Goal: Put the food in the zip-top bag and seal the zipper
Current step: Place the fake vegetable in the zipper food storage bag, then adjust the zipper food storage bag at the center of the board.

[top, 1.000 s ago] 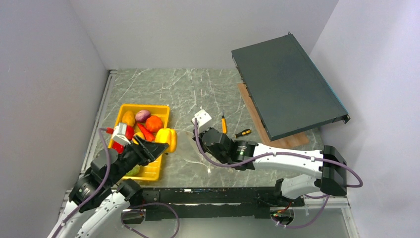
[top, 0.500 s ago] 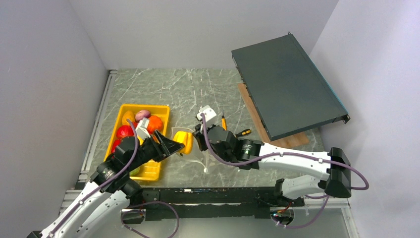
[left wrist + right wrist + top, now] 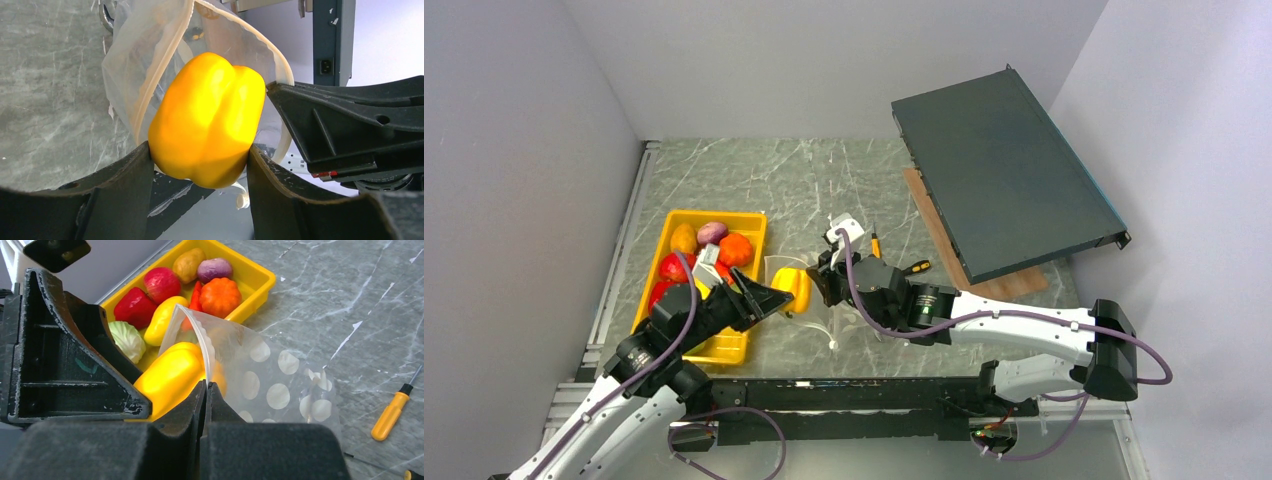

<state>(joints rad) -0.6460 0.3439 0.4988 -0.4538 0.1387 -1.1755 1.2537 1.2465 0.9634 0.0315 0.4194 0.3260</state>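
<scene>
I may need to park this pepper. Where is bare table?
Bare table lies along the back wall, beyond the yellow tray and left of the dark rack unit. The middle is crowded: left gripper with yellow pepper, right gripper pinching the bag, two screwdrivers.

No text, brand, number or sign can be read in any view. A small red strip (image 3: 326, 174) on the black part (image 3: 350, 125) at the right of the left wrist view is too small to read.
</scene>
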